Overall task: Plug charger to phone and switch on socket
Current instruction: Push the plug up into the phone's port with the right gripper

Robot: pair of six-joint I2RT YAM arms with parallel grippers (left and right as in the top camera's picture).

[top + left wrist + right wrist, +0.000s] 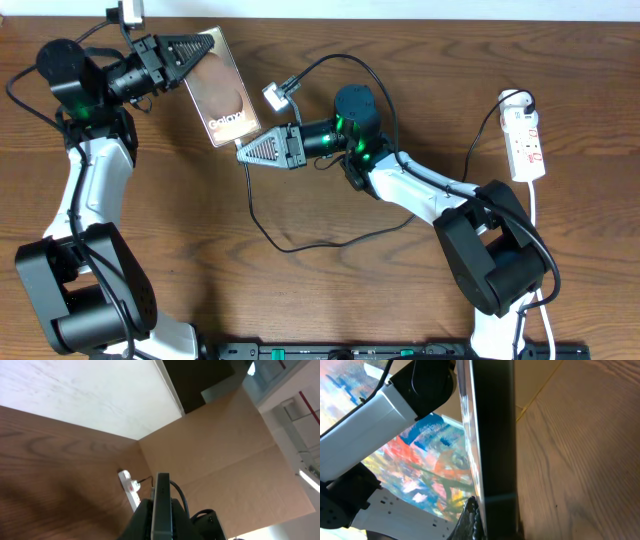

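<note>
Brown-faced phone (222,95) sits clamped in left gripper (200,48), right gripper (247,153) at its lower edge, grip unclear.

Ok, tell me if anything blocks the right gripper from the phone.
Nothing visible does. The right gripper sits right by the lower edge of the phone, which the left gripper holds.

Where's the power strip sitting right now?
In the overhead view the power strip lies flat near the right edge of the table, just to the right of the right arm, with its white cord trailing back toward the robot's base.
</note>
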